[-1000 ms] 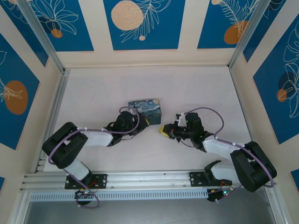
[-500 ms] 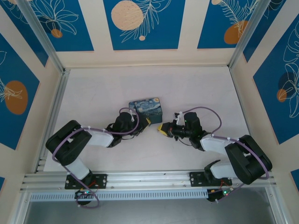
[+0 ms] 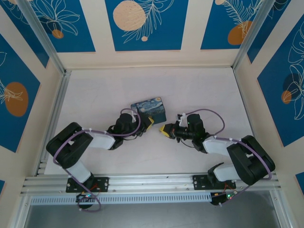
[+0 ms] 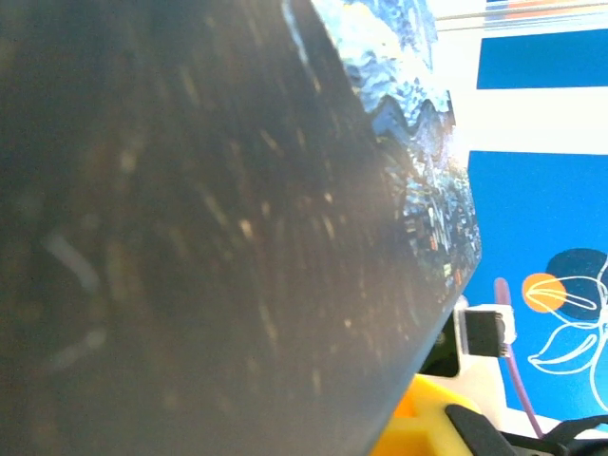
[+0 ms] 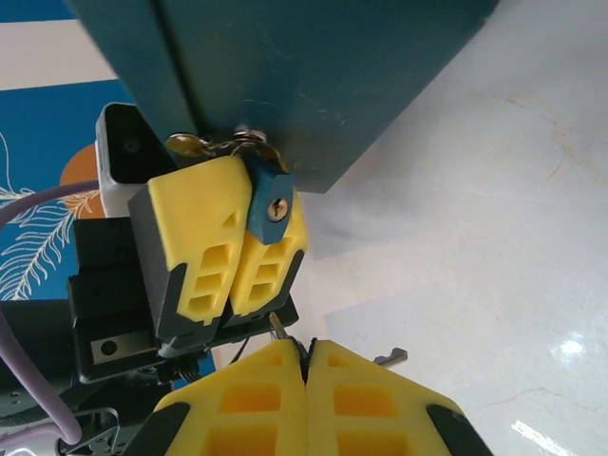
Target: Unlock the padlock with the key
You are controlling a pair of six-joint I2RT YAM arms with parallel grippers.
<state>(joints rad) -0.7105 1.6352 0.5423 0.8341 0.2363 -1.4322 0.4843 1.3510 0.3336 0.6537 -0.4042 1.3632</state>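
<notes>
The small blue padlock (image 5: 269, 204) hangs by its thin shackle from the hasp of the teal tin (image 5: 285, 76), keyhole facing the right wrist camera. My left gripper (image 5: 245, 226) is shut on the padlock, its yellow fingers (image 5: 195, 256) pinching the body. My right gripper (image 5: 306, 353) is shut on the key (image 5: 278, 328); a thin tip pokes out between its fingers, a short way below the keyhole and apart from it. From above, the left gripper (image 3: 148, 124) and right gripper (image 3: 165, 131) face each other just in front of the tin (image 3: 150, 108).
A second key (image 5: 390, 357) sticks out beside my right fingers. The tin's dark side (image 4: 190, 237) and its painted lid (image 4: 418, 142) sit close against the left wrist camera. Open pale tabletop (image 3: 199, 90) lies around the tin, with aluminium rails (image 3: 52, 114) along the sides.
The right gripper has crept left toward the left gripper. The tin has turned a little and shifted slightly away from the arms.
</notes>
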